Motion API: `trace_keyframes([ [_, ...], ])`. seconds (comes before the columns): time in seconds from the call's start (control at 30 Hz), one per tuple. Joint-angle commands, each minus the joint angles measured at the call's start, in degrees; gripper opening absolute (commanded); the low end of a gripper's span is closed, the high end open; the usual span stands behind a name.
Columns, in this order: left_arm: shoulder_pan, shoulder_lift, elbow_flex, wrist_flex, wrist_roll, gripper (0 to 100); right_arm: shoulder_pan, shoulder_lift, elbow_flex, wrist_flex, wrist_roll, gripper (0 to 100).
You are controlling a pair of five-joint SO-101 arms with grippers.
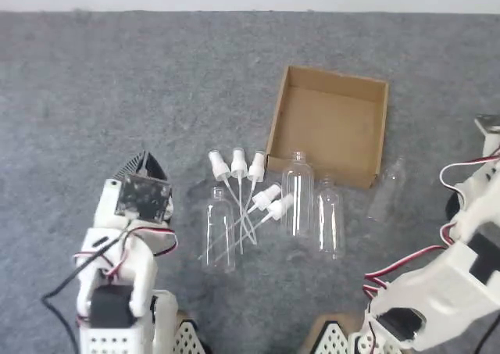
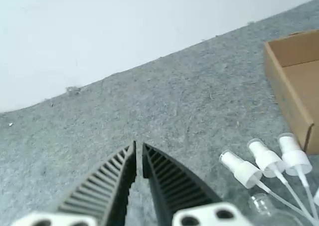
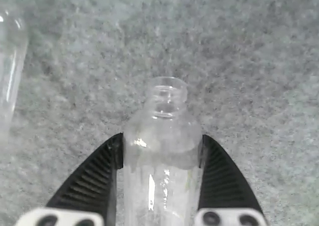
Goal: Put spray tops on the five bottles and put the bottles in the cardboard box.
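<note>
One bottle [image 3: 160, 186] lies lengthwise in right gripper [image 3: 160, 138], neck outward.

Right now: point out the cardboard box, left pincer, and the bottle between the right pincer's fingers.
cardboard box [image 1: 332, 127]: high view, bare floor.
left pincer [image 2: 139, 148]: left wrist view, between fingertips.
bottle [image 3: 162, 136]: right wrist view, shoulder.

White arms [image 1: 117, 287], black ribbed claws [image 2: 139, 148]

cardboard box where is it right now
High view: the cardboard box lies right of centre, just beyond the clear bottles, spray tops by its near-left corner.
</note>
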Motion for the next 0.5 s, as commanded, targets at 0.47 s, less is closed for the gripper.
trace_keyframes([
  [0.47,9.49,81.14,-49.80,6.33,28.31,14,0.31,-0.57,-3.34,-0.92,-0.62,7.4],
])
